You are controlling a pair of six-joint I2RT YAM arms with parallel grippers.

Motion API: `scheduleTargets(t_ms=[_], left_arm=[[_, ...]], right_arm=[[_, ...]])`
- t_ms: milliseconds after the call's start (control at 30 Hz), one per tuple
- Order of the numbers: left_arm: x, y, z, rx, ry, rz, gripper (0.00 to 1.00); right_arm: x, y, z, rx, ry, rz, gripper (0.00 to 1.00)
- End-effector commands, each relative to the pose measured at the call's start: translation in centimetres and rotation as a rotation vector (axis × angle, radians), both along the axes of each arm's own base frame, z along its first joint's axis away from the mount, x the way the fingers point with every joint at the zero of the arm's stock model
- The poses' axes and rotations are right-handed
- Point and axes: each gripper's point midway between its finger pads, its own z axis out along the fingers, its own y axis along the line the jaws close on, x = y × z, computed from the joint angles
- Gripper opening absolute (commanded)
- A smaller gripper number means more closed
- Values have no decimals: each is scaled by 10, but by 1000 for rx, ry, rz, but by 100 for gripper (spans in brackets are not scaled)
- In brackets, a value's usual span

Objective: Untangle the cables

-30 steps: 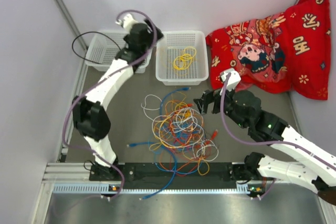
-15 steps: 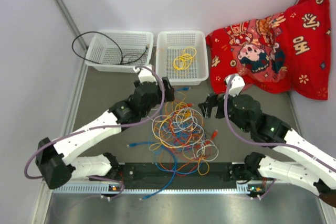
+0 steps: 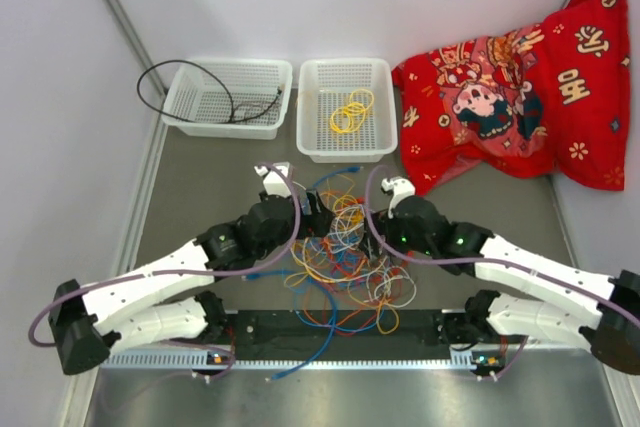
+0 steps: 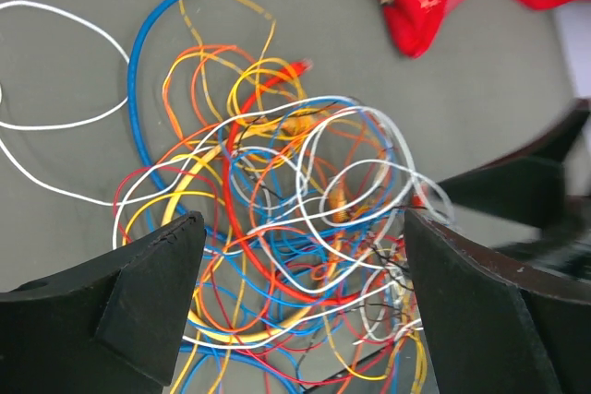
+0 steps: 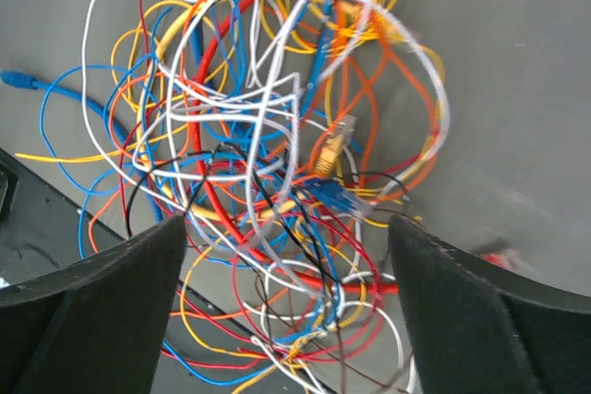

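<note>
Just changed: a second ago my left gripper was up at the far-left basket and my right gripper hung off the right side of the heap. Now both are down over the cables, one from each side.
What that means: I judge the drop-off trip is over and the next pick is starting. Nothing is lifted yet.
My fingers: both pairs are released and spread wide, straddling strands but grasping none.
Where the cables are: one knotted heap sits mid-table, closer to the near edge than to the baskets.
Already sorted: a black cable lies in the far-left basket with a loop hanging over its left rim. A yellow cable is coiled in the basket beside it.
Long axis: the heap is roughly round, a little longer from far edge to near edge, with no single heading.
Loose ends: a blue cable arcs out with its plug toward the far edge. Another blue tail trails over the near edge.
</note>
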Motion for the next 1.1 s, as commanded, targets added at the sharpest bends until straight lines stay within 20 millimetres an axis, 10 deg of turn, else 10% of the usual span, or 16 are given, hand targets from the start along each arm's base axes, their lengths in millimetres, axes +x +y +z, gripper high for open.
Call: scheduleTargets(t_ms=[0, 133, 167, 367, 667, 833, 1067], left_arm=[[-4, 5, 20, -79, -33, 11, 92], [-6, 12, 28, -98, -48, 21, 91], [-6, 12, 31, -107, -58, 20, 91], [-9, 10, 56, -188, -159, -30, 90], [-26, -6, 78, -303, -225, -173, 87], [-51, -15, 128, -574, -441, -323, 87], [-69, -51, 134, -619, -466, -498, 82]], right_arm=[[7, 33, 13, 106, 0, 59, 81], [14, 39, 22, 102, -21, 59, 3], [19, 42, 38, 125, -53, 56, 0], [33, 73, 122, 165, -241, 128, 0], [32, 84, 196, 254, -335, 132, 0], [26, 72, 227, 316, -359, 105, 0], [19, 70, 247, 430, -309, 57, 0]])
